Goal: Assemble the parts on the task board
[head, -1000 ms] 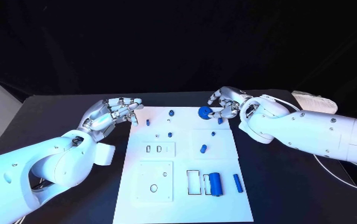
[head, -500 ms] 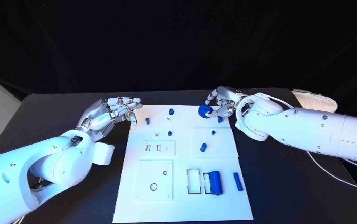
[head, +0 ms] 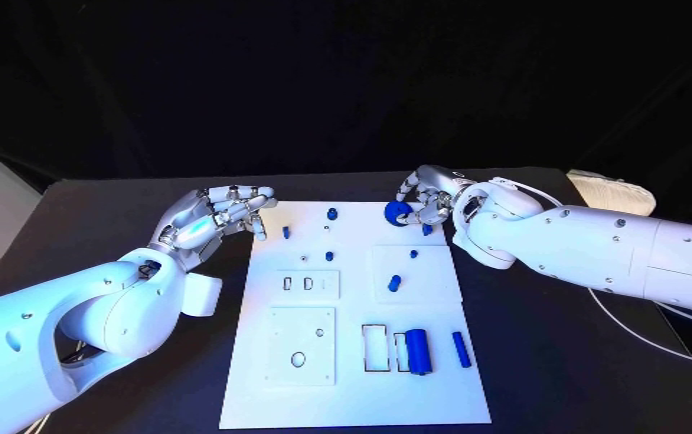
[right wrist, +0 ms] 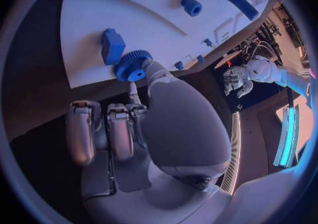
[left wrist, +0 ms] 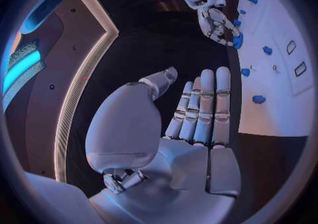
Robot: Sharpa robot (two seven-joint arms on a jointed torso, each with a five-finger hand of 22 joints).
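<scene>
Task board (head: pixel 353 374) work is at the start of a pick: your right robot hand (head: pixel 427 199) is closing in around the blue gear (head: pixel 395 215); grip it next. Left robot hand (head: pixel 216 216) holds nothing, fingers loosely extended.

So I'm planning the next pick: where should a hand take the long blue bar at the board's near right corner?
Probably pinch the long blue bar across its narrow width at mid-length, coming from above: it lies flat on the task board, with free space on both long sides.

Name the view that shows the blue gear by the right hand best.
Right wrist view: the blue gear shows teeth and centre hole, not yet gripped by the right hand. Head view shows it partly covered by fingers; left wrist view, distant and tiny.
</scene>
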